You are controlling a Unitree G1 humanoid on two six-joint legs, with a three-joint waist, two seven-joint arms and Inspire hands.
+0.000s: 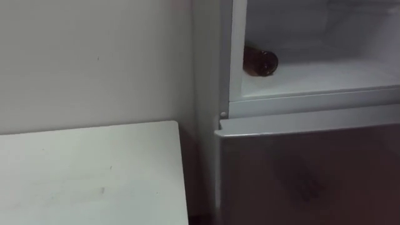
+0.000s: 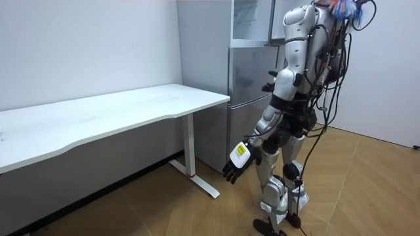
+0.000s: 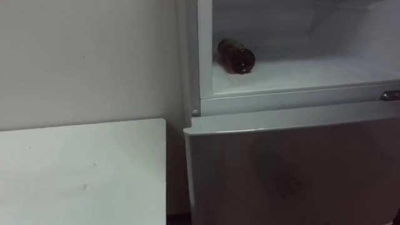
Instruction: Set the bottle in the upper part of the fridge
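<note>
A dark brown bottle (image 1: 260, 60) lies on its side on the white shelf of the upper fridge compartment (image 1: 325, 78), at the shelf's left, its end towards me. The compartment stands open; the grey lower door (image 1: 312, 169) below it is closed. I stand upright facing the fridge (image 2: 246, 85). My left hand (image 2: 237, 162) hangs low beside my leg, fingers relaxed and holding nothing. A dark bit of my right hand (image 2: 268, 86) shows past my torso, in front of the lower door; its fingers are hidden.
A white table (image 1: 94, 175) stands against the wall just left of the fridge, with a narrow gap between them. In the room view the long table (image 2: 111, 115) takes the left side and bare wooden floor (image 2: 367, 190) lies behind me.
</note>
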